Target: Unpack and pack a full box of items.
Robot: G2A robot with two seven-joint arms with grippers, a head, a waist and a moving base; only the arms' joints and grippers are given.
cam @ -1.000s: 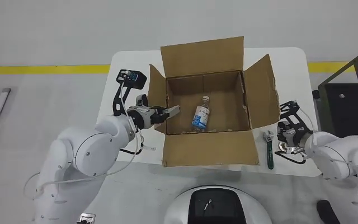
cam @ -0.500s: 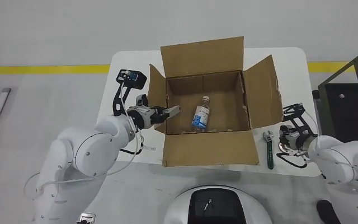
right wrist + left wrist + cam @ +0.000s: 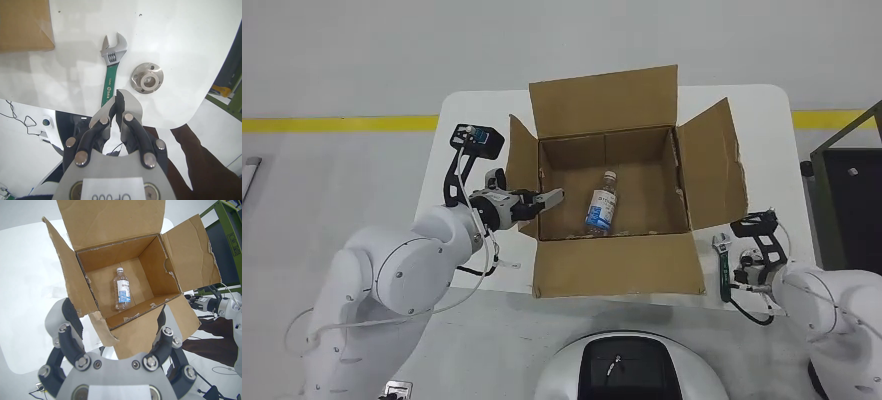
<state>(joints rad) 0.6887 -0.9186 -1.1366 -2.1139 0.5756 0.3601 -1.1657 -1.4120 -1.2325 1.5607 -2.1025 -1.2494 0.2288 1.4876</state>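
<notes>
An open cardboard box [image 3: 617, 265] stands mid-table with its flaps spread. A clear plastic bottle [image 3: 603, 203] with a blue-and-white label lies on its side on the box floor [image 3: 143, 289], seen again as the bottle [image 3: 122, 291] in the left wrist view. My left gripper [image 3: 550, 198] hovers open over the box's left flap, holding nothing [image 3: 117, 315]. My right gripper [image 3: 118, 95] is shut and empty, just above the handle end of a green-handled adjustable wrench [image 3: 110, 75]. A round metal flange [image 3: 146, 78] lies beside the wrench.
The wrench [image 3: 725, 268] lies on the white table [image 3: 482, 120] to the right of the box, near the front edge, with my right gripper [image 3: 741, 270] beside it. A green metal frame [image 3: 842, 150] stands past the table's right side.
My right arm has drawn back from the box's right flap toward the table's front edge, ending beside the wrench. The left arm and the bottle have not moved.
</notes>
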